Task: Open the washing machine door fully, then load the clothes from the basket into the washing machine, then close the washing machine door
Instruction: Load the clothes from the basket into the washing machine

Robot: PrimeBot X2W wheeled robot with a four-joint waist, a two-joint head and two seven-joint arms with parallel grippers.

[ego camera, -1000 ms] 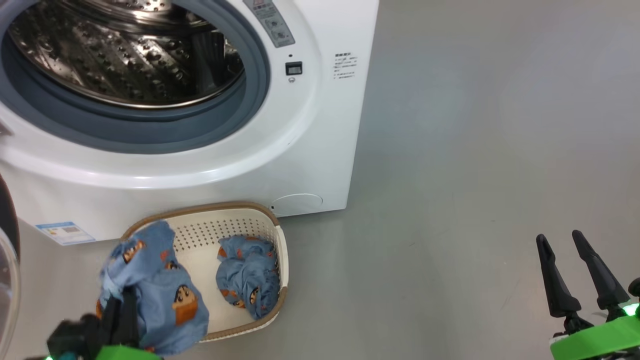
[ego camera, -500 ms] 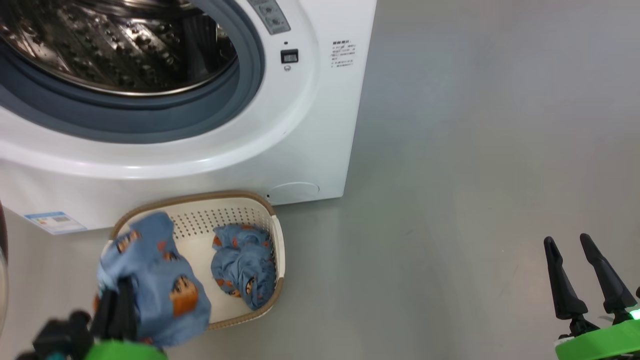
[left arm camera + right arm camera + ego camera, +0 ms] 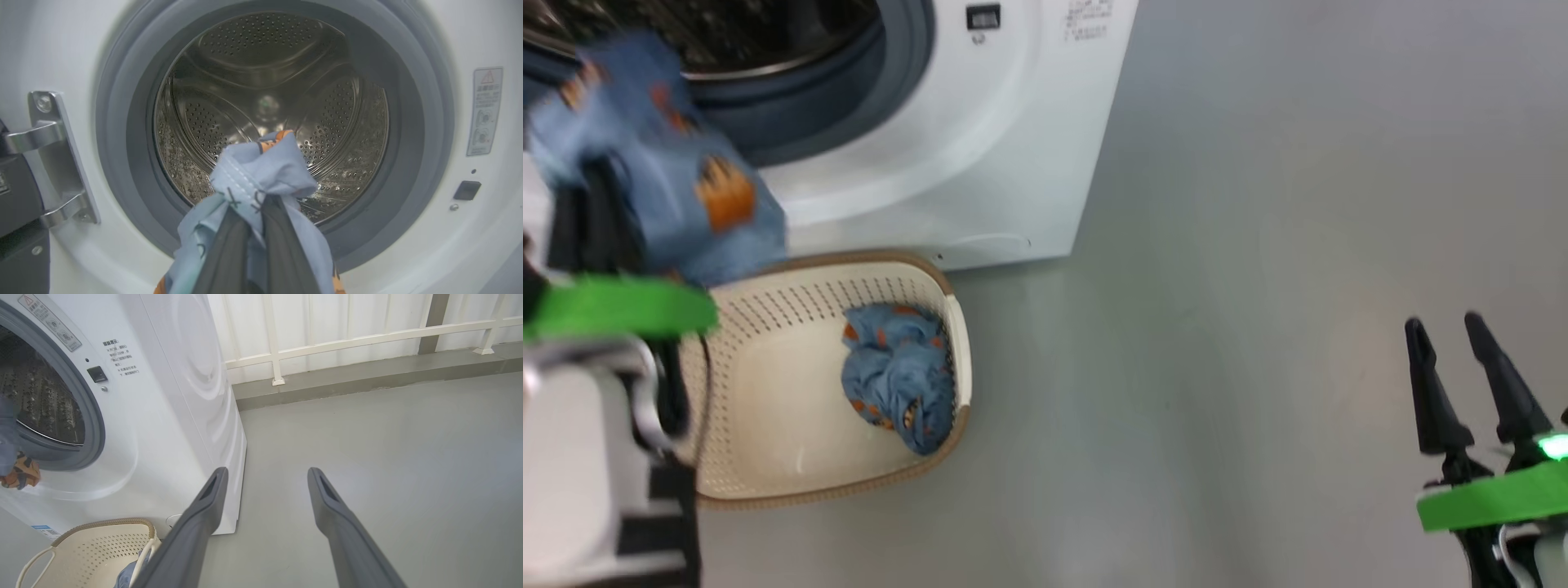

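Now L fingers (image 3: 224, 253) clamp garment (image 3: 261, 171), tip pointing at drum (image 3: 265, 69), rest hanging down; R fingers (image 3: 196, 526) apart.

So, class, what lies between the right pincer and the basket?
Bare grey floor and nothing else lies between the right pincer and the basket; the head view shows this.
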